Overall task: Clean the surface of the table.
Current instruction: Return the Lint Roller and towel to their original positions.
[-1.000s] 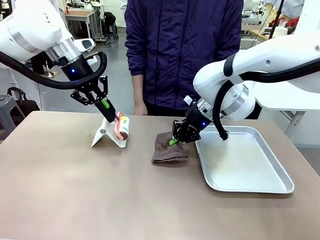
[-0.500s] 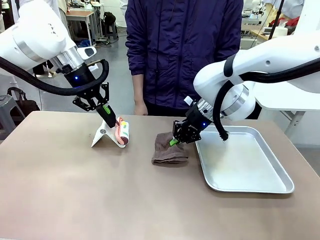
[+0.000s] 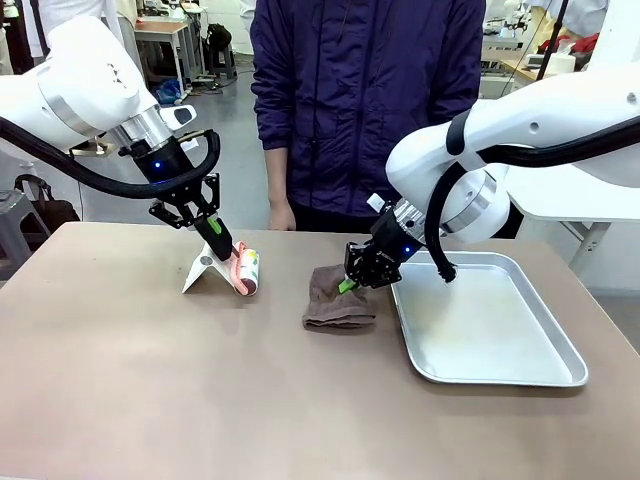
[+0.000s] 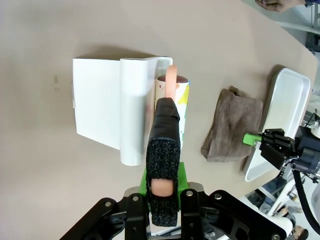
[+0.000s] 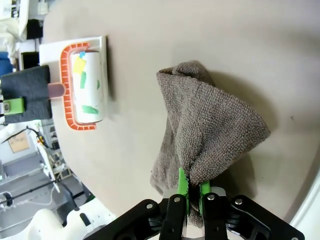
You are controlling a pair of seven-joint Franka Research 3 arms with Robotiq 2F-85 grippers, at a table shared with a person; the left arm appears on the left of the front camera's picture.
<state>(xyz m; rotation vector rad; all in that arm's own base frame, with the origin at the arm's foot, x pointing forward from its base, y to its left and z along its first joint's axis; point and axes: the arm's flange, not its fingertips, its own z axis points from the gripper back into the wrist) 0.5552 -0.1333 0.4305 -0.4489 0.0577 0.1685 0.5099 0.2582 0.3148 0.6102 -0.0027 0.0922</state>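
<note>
Left gripper (image 3: 228, 256) has swung in lower over the last second and now sits right down at the lint roller (image 3: 246, 271), fingers (image 4: 162, 159) pinched on its black handle, with the white stand (image 3: 206, 270) just beside them. So I'd say the roller is about to be left on the stand. Right gripper (image 3: 349, 281) hasn't budged, fingers narrow on a fold of the brown towel (image 3: 338, 298), which drapes onto the taupe counter (image 3: 200, 380) under both grippers. Metal tray (image 3: 500, 378) beside the right fingers holds nothing.
</note>
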